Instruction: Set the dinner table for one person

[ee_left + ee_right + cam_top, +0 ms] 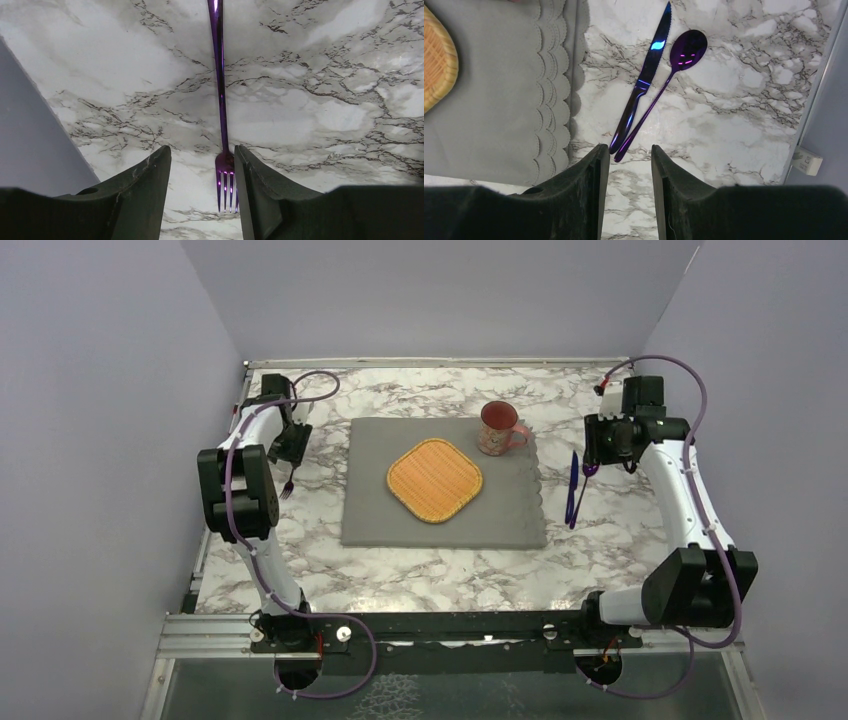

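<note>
2 arms rise from the near edge of the dinner table [440, 575], elbows bent, wrists tipped down at its left and right sides. Left gripper [202, 150]: jaws partly apart, straddling the fork [220, 100] tines, no clamp visible. Right gripper [629, 147]: jaws parted, empty, over the knife's tip and the spoon's bowl.

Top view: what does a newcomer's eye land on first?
The orange woven mat sits at the centre of the grey placemat, with a red mug at the placemat's far right corner. Iridescent purple cutlery stands out on the marble table: knife and spoon right of the placemat, fork on the left, between the open fingers of the left gripper.
</note>
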`<state>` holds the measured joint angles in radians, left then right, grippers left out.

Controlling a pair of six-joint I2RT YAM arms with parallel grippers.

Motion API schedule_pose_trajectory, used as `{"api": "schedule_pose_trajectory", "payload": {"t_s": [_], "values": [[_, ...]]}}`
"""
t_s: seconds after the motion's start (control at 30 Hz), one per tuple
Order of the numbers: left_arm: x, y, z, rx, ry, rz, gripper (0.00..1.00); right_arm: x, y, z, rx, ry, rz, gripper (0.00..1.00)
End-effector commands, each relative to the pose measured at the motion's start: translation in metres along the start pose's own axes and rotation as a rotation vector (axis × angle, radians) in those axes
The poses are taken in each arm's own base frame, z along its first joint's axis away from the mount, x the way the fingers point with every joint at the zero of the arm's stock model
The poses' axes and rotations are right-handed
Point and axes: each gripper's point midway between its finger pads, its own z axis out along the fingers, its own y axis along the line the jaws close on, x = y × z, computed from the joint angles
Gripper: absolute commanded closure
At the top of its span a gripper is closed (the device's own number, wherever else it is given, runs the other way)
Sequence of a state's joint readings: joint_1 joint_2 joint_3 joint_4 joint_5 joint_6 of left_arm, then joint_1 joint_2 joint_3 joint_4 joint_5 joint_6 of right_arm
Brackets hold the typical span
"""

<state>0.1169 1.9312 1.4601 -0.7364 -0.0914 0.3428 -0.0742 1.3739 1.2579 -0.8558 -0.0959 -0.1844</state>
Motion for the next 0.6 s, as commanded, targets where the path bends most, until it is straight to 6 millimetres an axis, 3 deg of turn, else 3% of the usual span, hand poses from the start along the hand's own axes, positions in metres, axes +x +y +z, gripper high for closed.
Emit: {"api": "schedule_pose_trajectory", "payload": {"t_s": [0.0,0.57], "values": [[0.004,0.0,0.005,0.01,0.024,-0.026,0.49,-0.024,0.0,-0.024,-0.006,-0.103,-0.016,0.59],[0.009,-0.018,0.033,0.086,0.073,-0.073,0.56,-0.028,0.002,-0.042,-0.004,-0.148,-0.02,0.6]]}}
